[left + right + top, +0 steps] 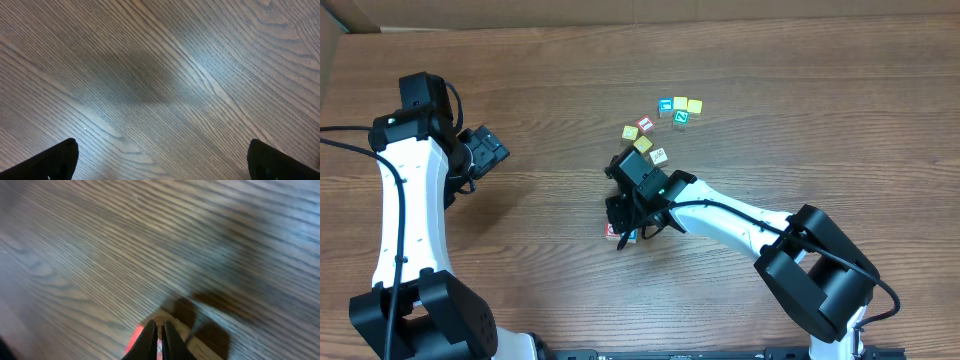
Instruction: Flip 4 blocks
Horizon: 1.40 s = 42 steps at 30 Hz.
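Closest to the right wrist camera, the right gripper [159, 325] has its two dark fingers pressed together, tips down on the wood-grain table [100, 240]. A small red-edged wooden cube [134, 339] shows just beside and under the tips. I cannot tell from this blurred view whether a corner of it is nipped or only being pushed. From overhead, that cube [613, 232] sits at the tip of the right arm, well apart from all the others but one. Right beside it is a blue letter cube.

The green wooden letter cube [681, 117] and the pale wooden cube [659, 155] lie in a loose cluster up the table, among plain yellow cubes [643, 144]. The left gripper [488, 150] hangs far to the left, jaws spread wide over bare wood, holding nothing.

I judge this to be the tipping of one block, with several yet to do. Next I would lift the tips clear and check that the cube has settled on a new face. Then I would reach back to the cluster and pick one cube out without knocking its close neighbours.
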Motion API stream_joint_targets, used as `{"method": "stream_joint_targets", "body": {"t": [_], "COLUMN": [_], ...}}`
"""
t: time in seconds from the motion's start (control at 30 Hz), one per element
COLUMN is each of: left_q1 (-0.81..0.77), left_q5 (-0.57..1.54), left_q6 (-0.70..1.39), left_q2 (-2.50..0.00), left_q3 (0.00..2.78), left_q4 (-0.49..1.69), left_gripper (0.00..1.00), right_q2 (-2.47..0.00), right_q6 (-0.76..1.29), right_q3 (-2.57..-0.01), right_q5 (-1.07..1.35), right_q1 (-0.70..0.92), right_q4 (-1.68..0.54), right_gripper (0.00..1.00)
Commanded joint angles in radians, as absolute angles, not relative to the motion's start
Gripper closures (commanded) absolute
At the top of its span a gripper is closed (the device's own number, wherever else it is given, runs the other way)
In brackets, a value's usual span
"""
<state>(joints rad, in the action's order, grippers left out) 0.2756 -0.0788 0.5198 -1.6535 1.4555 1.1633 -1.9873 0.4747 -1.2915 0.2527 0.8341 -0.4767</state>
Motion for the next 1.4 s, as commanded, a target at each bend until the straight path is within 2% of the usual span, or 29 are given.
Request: {"method": "stream_joint_targets", "body": {"t": [0.0, 0.37, 0.53, 0.63, 0.8, 0.97, 1.37], "left_q1": [0.275, 0.275, 0.275, 0.275, 0.275, 0.275, 0.275], "left_q5": [-0.078, -0.078, -0.078, -0.078, -0.078, -0.078, -0.078], "left_q6": [0.505, 0.505, 0.505, 0.505, 0.505, 0.505, 0.505], "left_q2": [-1.655, -1.655, -1.655, -1.655, -1.655, -1.655, -1.655], "left_q3": [1.461, 1.461, 1.461, 1.461, 1.461, 1.461, 1.461], "left_q4": [1.163, 1.163, 1.163, 1.163, 1.163, 1.163, 1.163], "left_gripper": [0.00, 0.00, 0.00, 0.00, 0.00, 0.00, 0.00], "right_q2": [-1.989, -1.974, -1.943, -1.941, -1.941, -1.942, -1.942], "right_q6": [0.466, 0.463, 0.507, 0.562, 0.607, 0.675, 0.683], "right_q3": [-1.313, -1.352, -1.386, -1.385, -1.363, -1.305, -1.283], "right_q5": [0.217, 0.214, 0.215, 0.215, 0.238, 0.256, 0.295], "right_q1": [0.830, 0.787, 0.724, 0.696, 0.692, 0.712, 0.746], "right_q4": [-0.493, -0.511, -0.627, -0.706, -0.810, -0.792, -0.710], "right_gripper": [0.93, 0.90, 0.91, 0.96, 0.96, 0.96, 0.96]}}
